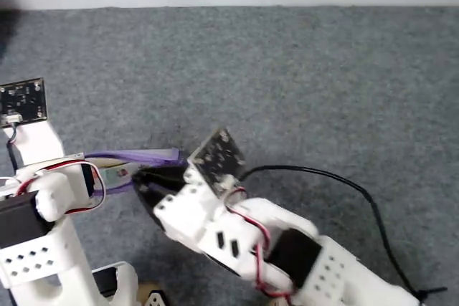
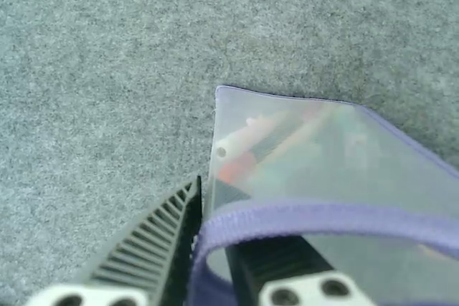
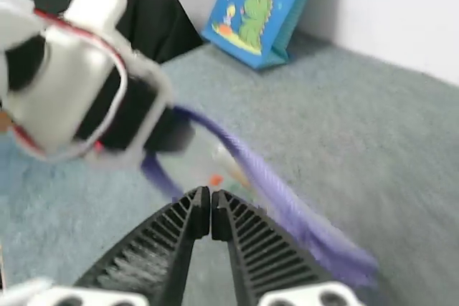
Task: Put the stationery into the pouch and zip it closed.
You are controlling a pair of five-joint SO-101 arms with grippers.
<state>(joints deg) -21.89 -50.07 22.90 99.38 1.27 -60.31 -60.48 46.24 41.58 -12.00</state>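
high / pouch: the pouch (image 1: 136, 155) hung over the grey counter (image 1: 323, 77), between my two arms, with its purple zip edge facing the far side.
high / left arm: my left arm (image 1: 43, 206) stood at one end of the pouch, right up against it.
high / right claw: my right claw (image 1: 154, 183) was down at the other end, black fingers just beside the purple edge. Couldn't tell contact from here.
high / cable: a black cable (image 1: 344, 184) looped over the counter next to my right arm.
left wrist / left claw: my left claw (image 2: 208, 238) was pinching the pouch's zip edge, the purple band running between the two fingers.
left wrist / pouch: the translucent body (image 2: 344, 170) stuck out past the claw, over the counter. Couldn't tell if the zip was open or closed.
left wrist / stationery: the stationery (image 2: 251, 152) was inside the pouch, orange, red and green shapes showing through the wall. Too hazy to tell the pieces apart.
right wrist / right claw: my right claw (image 3: 210, 195) had its tips pressed together. Couldn't tell whether anything was caught between them.
right wrist / pouch: the purple edge (image 3: 287, 206) ran just past those tips, up to my left arm (image 3: 72, 84).
right wrist / background: a blue bag (image 3: 265, 12) with a green dinosaur leaned on the wall behind.
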